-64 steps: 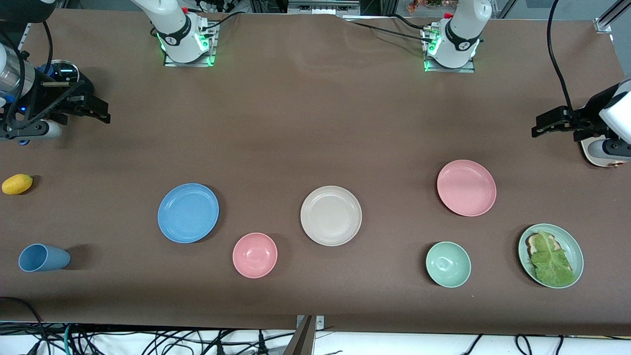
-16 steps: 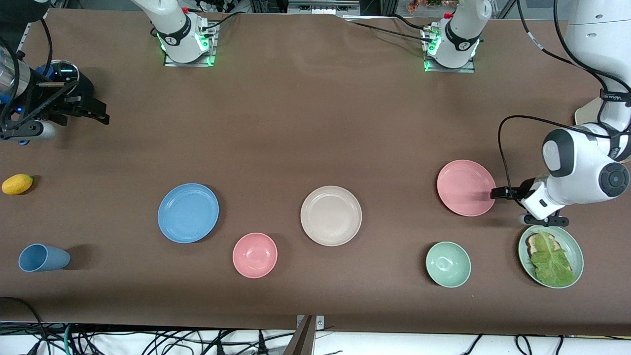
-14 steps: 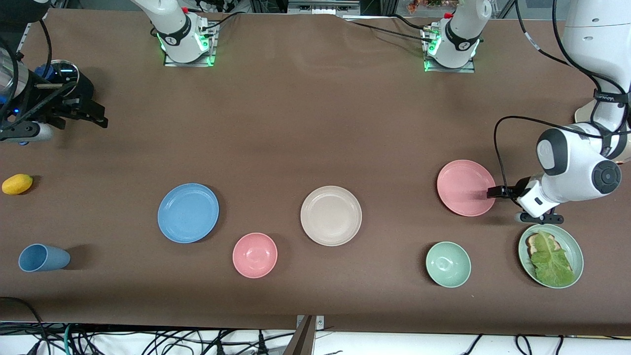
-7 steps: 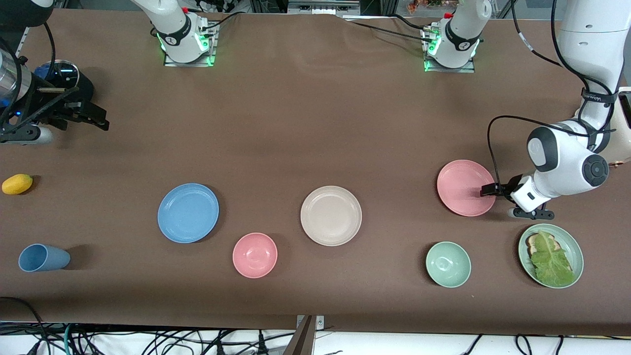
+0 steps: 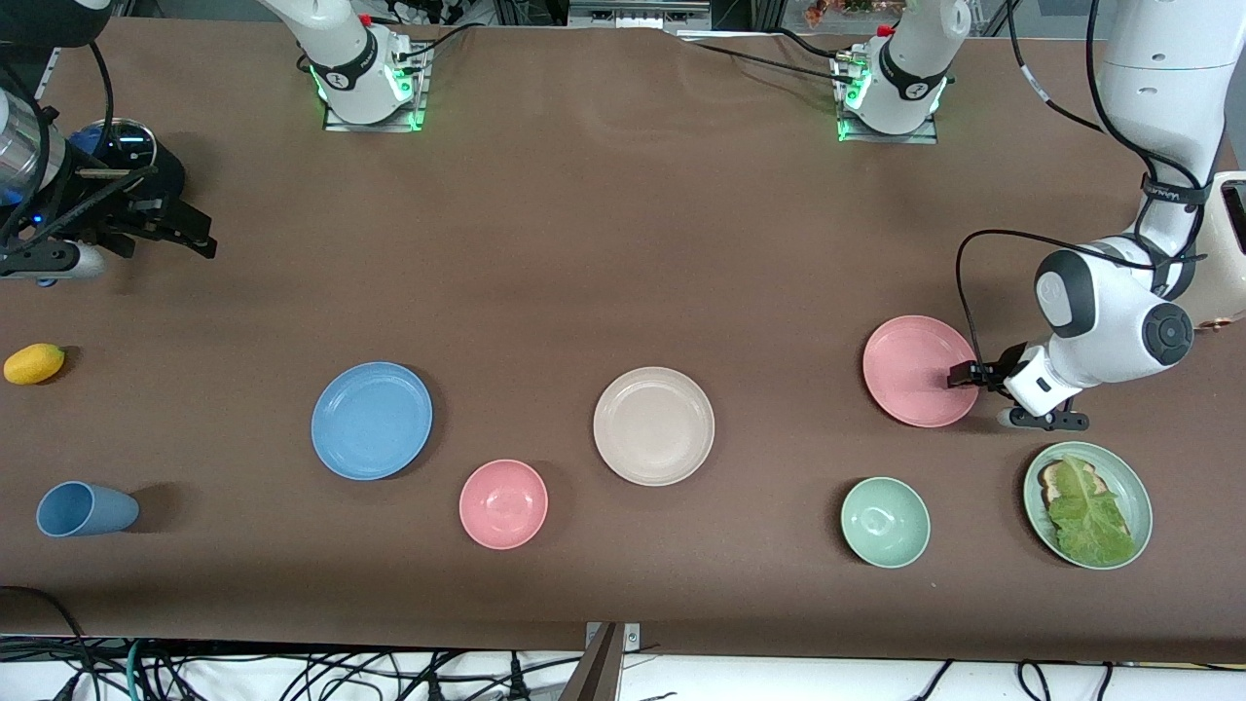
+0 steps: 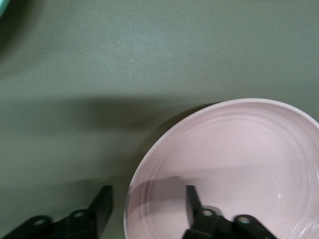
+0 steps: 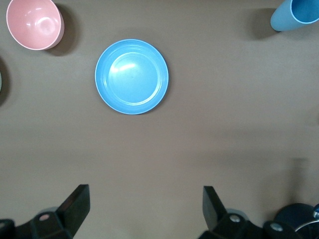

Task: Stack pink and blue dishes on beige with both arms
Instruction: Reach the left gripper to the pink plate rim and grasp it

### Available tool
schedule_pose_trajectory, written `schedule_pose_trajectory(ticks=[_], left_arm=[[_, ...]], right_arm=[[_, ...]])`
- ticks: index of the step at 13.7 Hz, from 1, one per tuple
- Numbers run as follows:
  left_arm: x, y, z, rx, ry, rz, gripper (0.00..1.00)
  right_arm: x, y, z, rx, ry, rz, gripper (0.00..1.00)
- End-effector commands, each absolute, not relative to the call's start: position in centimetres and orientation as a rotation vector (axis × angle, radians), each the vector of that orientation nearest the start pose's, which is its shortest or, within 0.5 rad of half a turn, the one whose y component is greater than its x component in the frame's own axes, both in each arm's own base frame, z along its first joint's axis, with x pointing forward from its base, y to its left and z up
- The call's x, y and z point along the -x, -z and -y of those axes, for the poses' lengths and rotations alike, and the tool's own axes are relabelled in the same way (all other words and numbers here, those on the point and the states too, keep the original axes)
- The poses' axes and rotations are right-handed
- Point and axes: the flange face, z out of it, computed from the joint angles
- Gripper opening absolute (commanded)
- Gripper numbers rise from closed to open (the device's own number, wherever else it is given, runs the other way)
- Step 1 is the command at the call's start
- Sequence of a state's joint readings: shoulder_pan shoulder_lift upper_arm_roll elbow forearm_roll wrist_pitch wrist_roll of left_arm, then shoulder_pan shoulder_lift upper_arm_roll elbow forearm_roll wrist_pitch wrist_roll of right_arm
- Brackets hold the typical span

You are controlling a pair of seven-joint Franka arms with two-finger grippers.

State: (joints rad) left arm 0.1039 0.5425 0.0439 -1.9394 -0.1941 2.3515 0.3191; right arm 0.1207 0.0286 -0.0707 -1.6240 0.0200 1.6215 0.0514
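Brown counter (image 5: 604,253): pink plate (image 5: 915,365) centre-right, its rim straddled by the still-apart left gripper (image 5: 964,375), grasp step, needing closure then lift toward mid-frame beige plate (image 5: 653,425); blue plate (image 5: 371,420) lower-left; right gripper (image 5: 190,229), apart, waits upper-left.

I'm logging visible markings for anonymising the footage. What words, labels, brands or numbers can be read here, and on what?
Black band on the left arm: white lettering, too small to read.
Round marks on the two arm bases: too small to read.
Plates, bowls, cup: no text.
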Motion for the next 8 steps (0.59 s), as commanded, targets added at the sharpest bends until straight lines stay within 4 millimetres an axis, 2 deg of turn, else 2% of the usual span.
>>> schedule_pose_trajectory(ticks=[1, 4, 8], left_arm=[[-59.99, -18.97, -8.67, 3.292, -0.142, -0.062, 0.44], [-59.96, -19.06, -8.73, 3.293, -0.152, -0.066, 0.00], [-59.88, -19.10, -8.80, 3.288, -0.163, -0.078, 0.00]], right_arm=[[-55.72, -59.14, -2.95, 3.130, -0.030, -0.025, 1.00], [-55.74, -59.05, -2.88, 3.129, -0.035, -0.028, 1.00], [-56.54, -58.50, -2.84, 3.136, -0.048, -0.008, 1.00]])
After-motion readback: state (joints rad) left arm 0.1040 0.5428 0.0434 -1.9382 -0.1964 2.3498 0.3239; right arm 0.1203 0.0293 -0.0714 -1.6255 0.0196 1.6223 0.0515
